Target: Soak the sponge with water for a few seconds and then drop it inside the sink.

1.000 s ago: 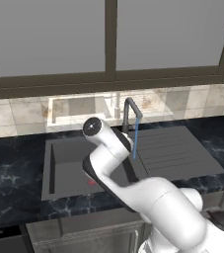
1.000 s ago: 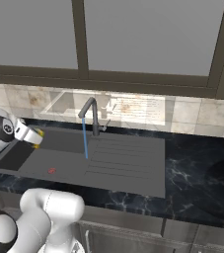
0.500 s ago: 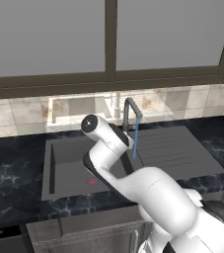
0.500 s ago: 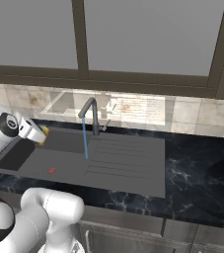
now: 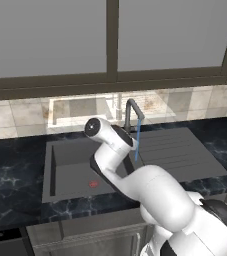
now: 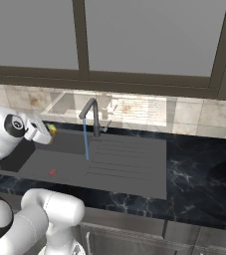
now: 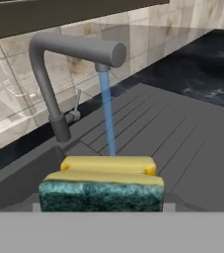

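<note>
The tool (image 6: 49,133) grips the sponge (image 7: 101,184) over the sink (image 6: 64,167) — near the water (image 7: 107,113), maybe not under it. If it drops now, the sponge may stay dry.

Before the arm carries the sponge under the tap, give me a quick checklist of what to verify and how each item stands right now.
1. Water running from the faucet: ok, a thin blue stream falls from the spout.
2. Sponge with the gripper: ok, it sits at the hand in the hand view; a yellow bit shows there in the right base view.
3. Finger grip on the sponge: cannot tell, the fingertips are hidden.
4. Sponge under the stream: not ok, in the right base view it sits well to the side of the water.
5. Path to the stream: ok, nothing stands between them.
6. Sink ready for the drop: ok, basin open, red drain mark visible.
</note>
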